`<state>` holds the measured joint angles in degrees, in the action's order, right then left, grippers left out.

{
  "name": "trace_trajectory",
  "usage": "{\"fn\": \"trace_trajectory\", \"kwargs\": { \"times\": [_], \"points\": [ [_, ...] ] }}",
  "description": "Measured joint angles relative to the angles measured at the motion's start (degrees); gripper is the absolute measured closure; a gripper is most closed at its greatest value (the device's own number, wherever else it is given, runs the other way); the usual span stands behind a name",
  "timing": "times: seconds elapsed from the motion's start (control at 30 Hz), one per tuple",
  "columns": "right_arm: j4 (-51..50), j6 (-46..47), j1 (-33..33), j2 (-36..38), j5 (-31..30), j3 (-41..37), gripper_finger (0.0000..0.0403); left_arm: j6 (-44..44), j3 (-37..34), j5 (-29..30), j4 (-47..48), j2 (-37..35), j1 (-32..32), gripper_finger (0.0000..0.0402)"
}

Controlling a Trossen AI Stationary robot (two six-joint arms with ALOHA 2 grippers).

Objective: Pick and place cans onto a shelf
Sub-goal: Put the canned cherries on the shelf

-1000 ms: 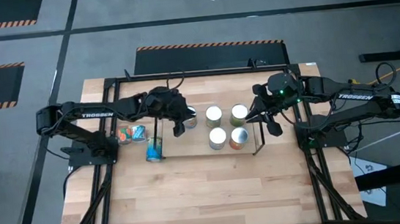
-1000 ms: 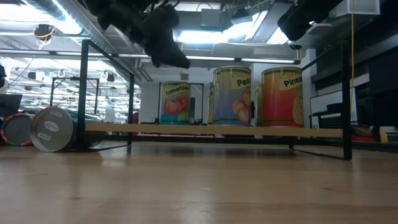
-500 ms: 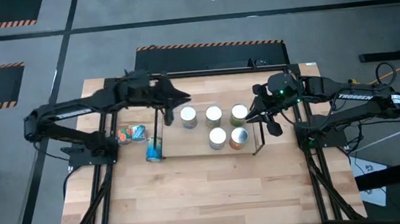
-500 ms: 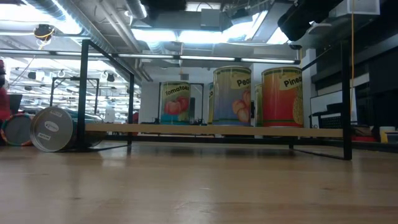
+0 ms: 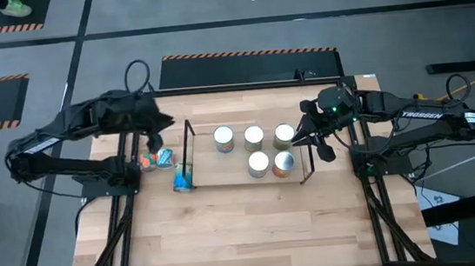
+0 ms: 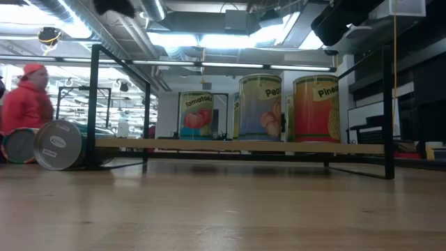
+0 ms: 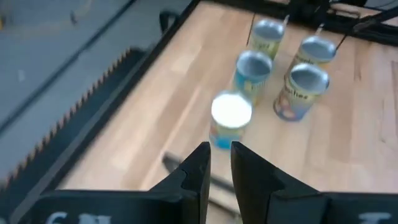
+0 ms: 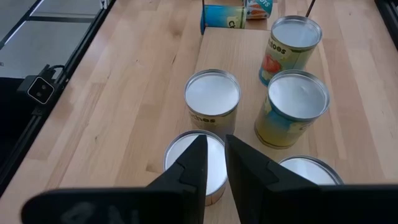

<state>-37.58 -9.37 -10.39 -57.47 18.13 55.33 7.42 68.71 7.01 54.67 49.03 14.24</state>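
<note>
Several cans stand upright on the shelf [image 5: 242, 183]; the leftmost has a white top [image 5: 223, 139] and shows in the left wrist view as the nearest can [image 7: 231, 118]. Three more cans lie on their sides on the table left of the shelf: a blue one [image 5: 182, 177] and two beside it [image 5: 156, 159]. My left gripper [image 5: 152, 141] hangs high above those lying cans, slightly open, with nothing between its fingers [image 7: 216, 167]. My right gripper [image 5: 324, 149] hovers at the shelf's right end, slightly open and empty [image 8: 213, 163], above a white-topped can [image 8: 186, 155].
A black frame [image 5: 124, 135] runs around the table's edges. The shelf's upright wire ends [image 5: 189, 138] stick up at its left side. Bare wood lies toward the near edge [image 5: 247, 228]. A person in red [image 6: 26, 104] shows in the room beyond.
My left gripper has drawn back from the white-topped can at the shelf's left end. It has risen and gone toward the table's left edge, tipping more level. That can stays upright on the shelf.
</note>
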Motion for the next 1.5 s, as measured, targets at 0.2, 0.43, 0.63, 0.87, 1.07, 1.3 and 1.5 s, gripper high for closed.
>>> {"fn": "trace_trajectory", "kwargs": {
  "times": [0.2, 0.43, 0.63, 0.87, 1.07, 1.3, 1.5],
  "points": [
    [0.0, 0.0, 0.0, 0.0, 0.0, 0.0, 0.0341, 10.8, 0.0, 2.1, 7.3, -1.8, 0.0, 0.0341],
    [0.0, -0.1, 0.0, 0.0, 0.0, 0.0, 0.0341, 20.0, 0.0, 5.2, 15.2, -0.8, 0.0, 0.0279],
    [0.0, -0.1, 0.0, 0.0, 0.0, 0.0, 0.0341, 18.1, -0.3, 6.1, 20.6, 1.6, 0.0, 0.0242],
    [0.0, 0.0, 0.0, 0.0, 0.0, 0.0, 0.0341, 10.0, -8.5, 1.3, 17.7, 1.9, 0.0, 0.0243],
    [0.0, -0.1, 0.0, 0.0, 0.0, 0.0, 0.0341, 3.5, -19.1, -8.9, 8.0, 1.9, 0.0, 0.0244],
    [0.0, 0.0, 0.0, 0.0, 0.0, 0.0, 0.0341, -0.2, -28.9, -11.8, -3.9, 1.9, 2.6, 0.0245],
    [0.0, 0.0, 0.0, 0.0, 0.0, 0.0, 0.0341, -0.5, -30.7, -17.0, -7.3, 2.9, 7.4, 0.0245]
  ]
}}
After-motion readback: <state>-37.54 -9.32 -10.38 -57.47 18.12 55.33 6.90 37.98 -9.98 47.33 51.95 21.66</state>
